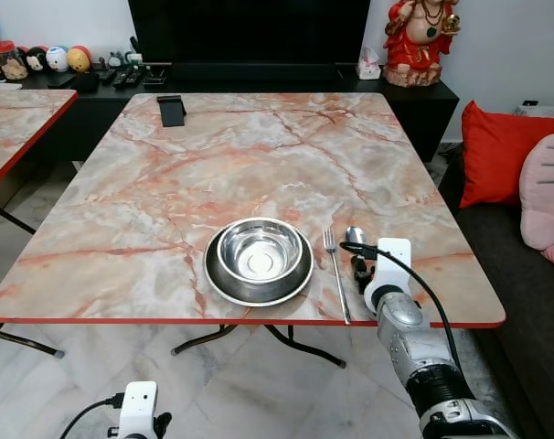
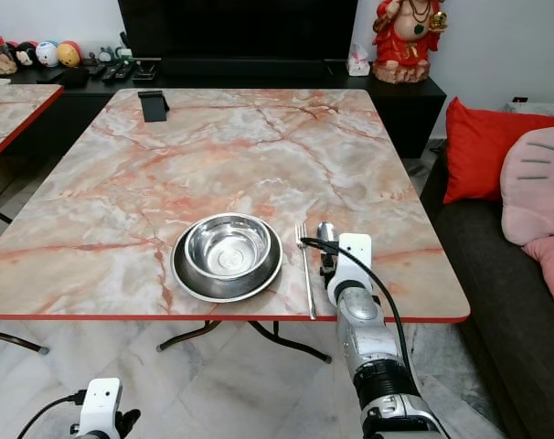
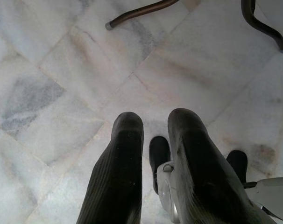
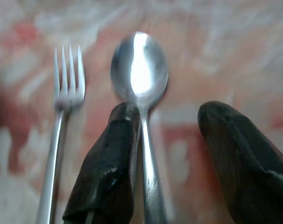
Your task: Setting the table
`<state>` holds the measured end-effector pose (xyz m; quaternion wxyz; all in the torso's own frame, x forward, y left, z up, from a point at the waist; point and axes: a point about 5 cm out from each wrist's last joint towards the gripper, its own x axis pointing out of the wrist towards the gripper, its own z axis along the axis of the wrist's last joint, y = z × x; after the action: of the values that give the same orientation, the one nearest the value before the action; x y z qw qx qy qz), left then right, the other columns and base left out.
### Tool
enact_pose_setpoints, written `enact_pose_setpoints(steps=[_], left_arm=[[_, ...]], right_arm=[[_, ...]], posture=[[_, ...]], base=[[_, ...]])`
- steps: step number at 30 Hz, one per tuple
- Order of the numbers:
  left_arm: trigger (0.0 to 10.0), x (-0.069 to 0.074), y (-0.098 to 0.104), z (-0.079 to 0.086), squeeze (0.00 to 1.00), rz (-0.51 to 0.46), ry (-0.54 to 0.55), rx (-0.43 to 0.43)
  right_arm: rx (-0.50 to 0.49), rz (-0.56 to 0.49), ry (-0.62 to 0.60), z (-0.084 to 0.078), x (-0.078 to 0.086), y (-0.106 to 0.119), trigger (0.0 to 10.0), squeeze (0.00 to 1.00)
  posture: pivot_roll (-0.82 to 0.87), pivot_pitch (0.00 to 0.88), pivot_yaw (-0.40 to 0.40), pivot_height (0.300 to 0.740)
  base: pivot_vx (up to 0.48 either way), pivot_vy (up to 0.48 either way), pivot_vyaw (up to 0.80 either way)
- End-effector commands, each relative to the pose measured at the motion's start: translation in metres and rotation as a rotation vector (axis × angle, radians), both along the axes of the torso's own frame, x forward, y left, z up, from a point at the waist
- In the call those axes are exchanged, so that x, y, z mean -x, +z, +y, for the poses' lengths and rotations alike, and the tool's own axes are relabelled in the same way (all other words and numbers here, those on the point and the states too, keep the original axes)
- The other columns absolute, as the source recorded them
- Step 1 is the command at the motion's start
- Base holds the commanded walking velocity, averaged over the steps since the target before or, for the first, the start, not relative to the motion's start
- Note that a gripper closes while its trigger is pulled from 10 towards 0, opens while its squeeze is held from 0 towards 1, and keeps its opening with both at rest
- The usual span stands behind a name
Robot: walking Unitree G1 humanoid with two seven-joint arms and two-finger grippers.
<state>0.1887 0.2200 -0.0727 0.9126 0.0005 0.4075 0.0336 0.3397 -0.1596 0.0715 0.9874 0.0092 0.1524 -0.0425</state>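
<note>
Marble-pattern bench (image 1: pixel 213 174) carried the whole setting along its near edge, presumably so a seated diner could reach it. Steel plate (image 1: pixel 217 283) sat centred at that edge with a steel bowl (image 1: pixel 259 251) nested in it, stacked as one place setting. Fork (image 1: pixel 335 271) lay just right of the plate, tines pointing away from the edge, handle running back toward it. Spoon (image 4: pixel 140 70) lay just beside the fork on its far side from the plate, roughly parallel, bowl end pointing the same way; looked like the standard cutlery row.

Right claw (image 4: pixel 167 154) was down over the spoon handle, fingers apart: one finger (image 4: pixel 109 163) touching the handle's side, the other well clear, with the handle between them. No clamp on it. My read: spoon had just been laid down and let go, or was being lined up with the fork.

Left claw (image 3: pixel 155 158) hung idle below bench level over the tiled floor (image 3: pixel 48 84), fingers slightly apart, holding nothing.
</note>
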Motion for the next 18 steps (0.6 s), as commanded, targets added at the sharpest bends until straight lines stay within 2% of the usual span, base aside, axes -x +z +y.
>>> enact_pose_setpoints(steps=[1, 2, 3, 4, 8, 16, 18], left_arm=[[10.0, -0.002, 0.001, -0.001, 0.00, -0.009, 0.001, 0.001], [10.0, -0.002, 0.001, -0.001, 0.00, -0.009, 0.000, 0.001], [10.0, -0.002, 0.001, -0.001, 0.00, -0.011, 0.006, 0.004], [10.0, -0.002, 0.001, -0.001, 0.00, -0.011, 0.006, 0.004], [10.0, -0.003, 0.002, 0.000, 0.00, -0.018, 0.010, -0.001], [10.0, -0.003, 0.002, 0.002, 0.00, -0.026, 0.022, -0.003], [10.0, -0.003, 0.003, 0.003, 0.00, -0.031, 0.024, -0.003]], right_arm=[[0.033, -0.103, -0.022, -0.002, -0.004, 0.015, 10.0, 0.00], [0.045, -0.117, -0.022, -0.003, -0.004, 0.017, 10.0, 0.00], [0.105, -0.196, -0.005, -0.002, -0.004, 0.026, 10.0, 0.00], [0.105, -0.196, -0.005, -0.002, -0.004, 0.026, 10.0, 0.00], [0.047, -0.351, -0.009, 0.001, -0.003, 0.046, 10.0, 0.00], [0.034, -0.410, 0.000, 0.005, -0.001, 0.052, 10.0, 0.00], [0.043, -0.479, 0.014, 0.008, 0.002, 0.062, 10.0, 0.00]], posture=[[0.03, 0.000, -0.003, 0.740], [0.03, 0.000, -0.003, 0.740], [0.03, 0.000, -0.003, 0.740], [0.03, 0.000, -0.003, 0.740], [0.02, 0.000, -0.003, 0.740], [0.03, 0.000, -0.005, 0.740], [0.02, 0.000, -0.003, 0.740]], base=[[0.000, 0.000, 0.00], [0.000, 0.000, 0.00], [0.000, 0.000, 0.00], [0.000, 0.000, 0.00], [0.000, 0.000, 0.00], [0.000, 0.000, 0.00], [0.000, 0.000, 0.00]])
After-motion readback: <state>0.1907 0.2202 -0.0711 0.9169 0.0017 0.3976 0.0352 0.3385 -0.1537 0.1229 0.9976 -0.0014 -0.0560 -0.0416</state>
